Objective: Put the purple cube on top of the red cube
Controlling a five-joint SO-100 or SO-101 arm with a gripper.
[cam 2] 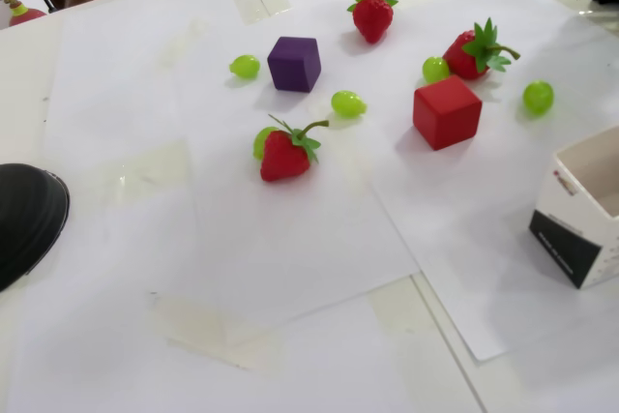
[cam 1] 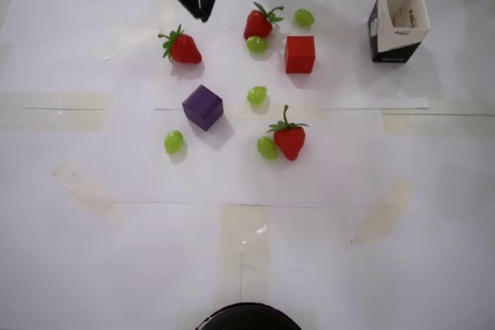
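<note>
We judged the task barely begun: the purple cube point(cam 1: 203, 107), a matte dark block, sat left of centre on the worktop point(cam 1: 247, 260), well apart from the red cube point(cam 1: 299, 54) upper right. The gripper point(cam 1: 203, 15) hung at top left, jaws nearly together, holding nothing.

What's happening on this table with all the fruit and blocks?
A robot arm is meant to stack two blocks. Its gripper hangs at the top edge of the overhead view near a strawberry, holding nothing. The purple cube and the red cube both sit apart on the white paper, untouched, among strawberries and green grapes. Nothing is stacked yet.
</note>
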